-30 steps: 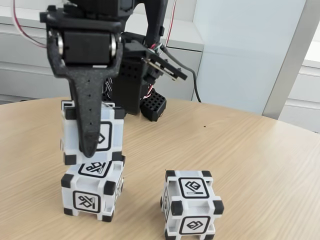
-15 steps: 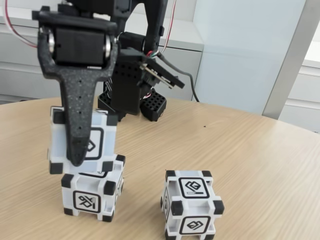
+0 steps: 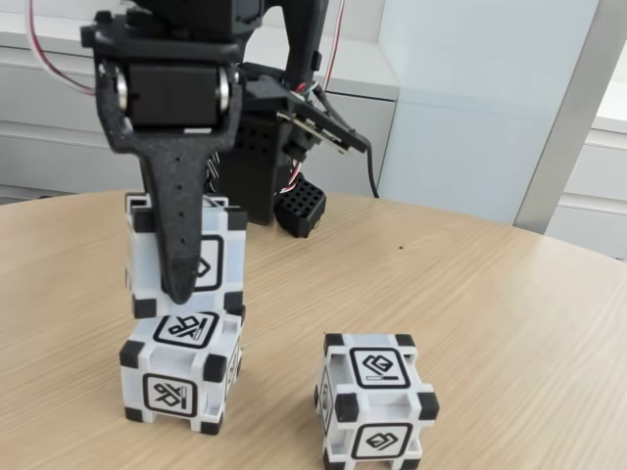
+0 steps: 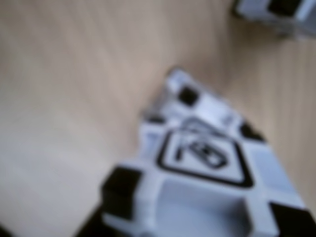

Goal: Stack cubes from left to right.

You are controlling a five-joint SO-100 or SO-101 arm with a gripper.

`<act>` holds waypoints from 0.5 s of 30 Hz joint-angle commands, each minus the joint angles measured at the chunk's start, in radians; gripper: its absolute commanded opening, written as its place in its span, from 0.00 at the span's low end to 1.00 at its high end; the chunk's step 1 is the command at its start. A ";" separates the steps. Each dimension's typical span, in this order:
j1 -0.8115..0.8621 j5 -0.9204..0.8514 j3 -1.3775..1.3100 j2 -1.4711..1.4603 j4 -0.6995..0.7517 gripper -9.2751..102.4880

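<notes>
A: Round wooden table (image 3: 509, 323), white cabinets and a pale panel behind it. You've got three cubes on screen. Nearest the fixed camera, low and right of centre, the lone cube (image 3: 374, 399) sits flat on the wood, well apart from the other two.

B: And on the left?

A: Bottom cube (image 3: 182, 370) rests on the table at the left of the fixed view, glyph faces on top and front. Your held cube (image 3: 186, 257) is right above it, lower edge at or just over the bottom cube's top face. Can't tell if they touch. It sits a bit further back than the bottom one, so the bottom cube's top glyph shows in front.

B: Jaws?

A: Your gripper (image 3: 179, 289) is clamped on that upper cube. One black finger (image 3: 179, 230) runs down its front face; the other finger is hidden behind it.

B: Wrist view?

A: Blurry. Held cube (image 4: 207, 182) up close at the bottom, a black-framed glyph on its face, wood beyond it, and a piece of another cube (image 4: 276, 12) in the top right corner. Can't tell which one.

B: Furthest back?

A: Your arm's black base (image 3: 260, 157) with wires, at the table's far edge.
</notes>
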 commanded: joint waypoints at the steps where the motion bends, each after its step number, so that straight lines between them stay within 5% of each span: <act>1: -0.008 -0.017 -0.006 0.006 0.008 0.20; 15: -0.009 -0.067 -0.008 -0.146 0.006 0.20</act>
